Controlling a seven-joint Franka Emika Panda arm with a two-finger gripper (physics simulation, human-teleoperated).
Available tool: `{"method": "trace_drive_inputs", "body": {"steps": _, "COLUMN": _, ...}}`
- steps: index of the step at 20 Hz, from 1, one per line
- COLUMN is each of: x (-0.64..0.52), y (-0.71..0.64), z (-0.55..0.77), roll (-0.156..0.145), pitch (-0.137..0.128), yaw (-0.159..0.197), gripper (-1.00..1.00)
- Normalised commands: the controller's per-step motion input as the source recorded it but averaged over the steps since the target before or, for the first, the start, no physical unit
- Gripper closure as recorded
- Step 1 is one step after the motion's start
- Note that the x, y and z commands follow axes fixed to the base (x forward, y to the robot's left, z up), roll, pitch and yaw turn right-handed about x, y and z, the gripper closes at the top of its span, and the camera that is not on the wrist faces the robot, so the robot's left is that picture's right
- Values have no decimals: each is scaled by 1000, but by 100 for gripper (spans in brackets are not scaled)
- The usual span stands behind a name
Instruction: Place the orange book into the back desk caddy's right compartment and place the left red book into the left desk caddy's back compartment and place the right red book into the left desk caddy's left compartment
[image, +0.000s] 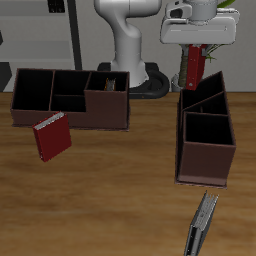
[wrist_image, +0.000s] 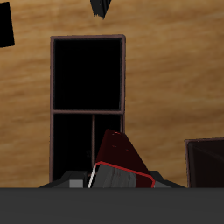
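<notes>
My gripper is shut on the left red book, which hangs upright just above the far end of the left desk caddy. In the wrist view, this dark red book tilts over the caddy's small sections; its back compartment is hidden under the book. The right red book leans on the table in front of the back desk caddy. A thin pale edge shows inside that caddy's taller right compartment; I cannot tell if it is the orange book.
A thin dark object with a pale edge lies near the table's front edge, in front of the left desk caddy. The robot's white base stands behind the two caddies.
</notes>
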Motion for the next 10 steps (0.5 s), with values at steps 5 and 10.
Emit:
{"method": "trace_drive_inputs", "body": {"steps": 5, "x": 3, "y": 298, "z": -16, "roll": 55, "pitch": -4, "yaw": 31, "gripper": 100}}
{"method": "trace_drive_inputs", "body": {"steps": 10, "x": 78, "y": 198, "z": -35, "roll": 17, "pitch": -2, "yaw": 8, "gripper": 100}}
